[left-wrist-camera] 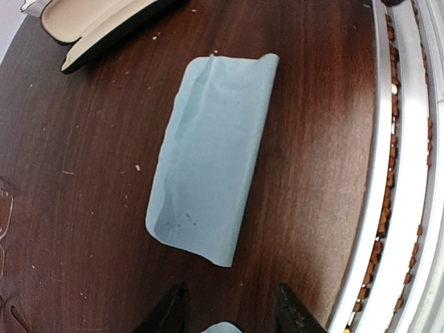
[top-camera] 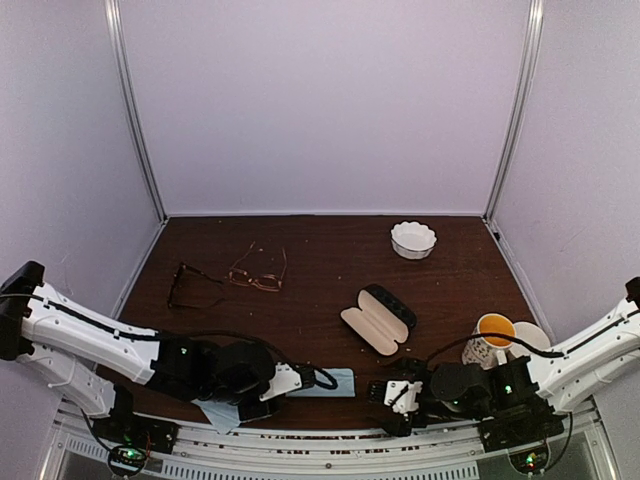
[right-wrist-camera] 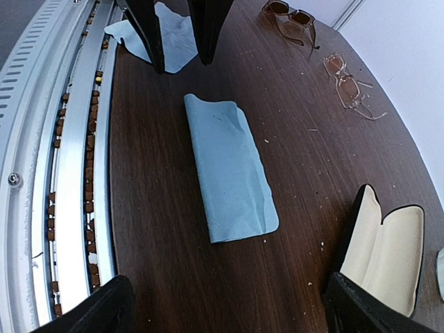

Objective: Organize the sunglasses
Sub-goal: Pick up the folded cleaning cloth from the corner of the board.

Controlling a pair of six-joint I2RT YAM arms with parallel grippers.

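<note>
Two pairs of sunglasses lie at the back left of the table, a dark-framed pair point(top-camera: 190, 285) point(right-wrist-camera: 291, 17) and a copper wire pair point(top-camera: 258, 272) point(right-wrist-camera: 347, 87). My left gripper point(top-camera: 300, 380) point(left-wrist-camera: 230, 309) hovers low near the front edge, its jaws partly apart with bare table between the tips. It points at a folded light-blue cloth point(top-camera: 325, 382) point(left-wrist-camera: 211, 156) point(right-wrist-camera: 229, 166) lying just beyond the tips. My right gripper point(top-camera: 395, 392) point(right-wrist-camera: 232, 312) stands wide open facing the cloth's other end, holding nothing.
An open black glasses case point(top-camera: 378, 318) point(right-wrist-camera: 385, 250) point(left-wrist-camera: 104, 28) with cream lining lies mid-table. A second blue cloth point(top-camera: 215, 415) point(right-wrist-camera: 173, 35) lies under the left arm. A white bowl point(top-camera: 413, 239) sits at the back. A cup point(top-camera: 492, 335) stands right. A metal rail point(right-wrist-camera: 69, 173) borders the near edge.
</note>
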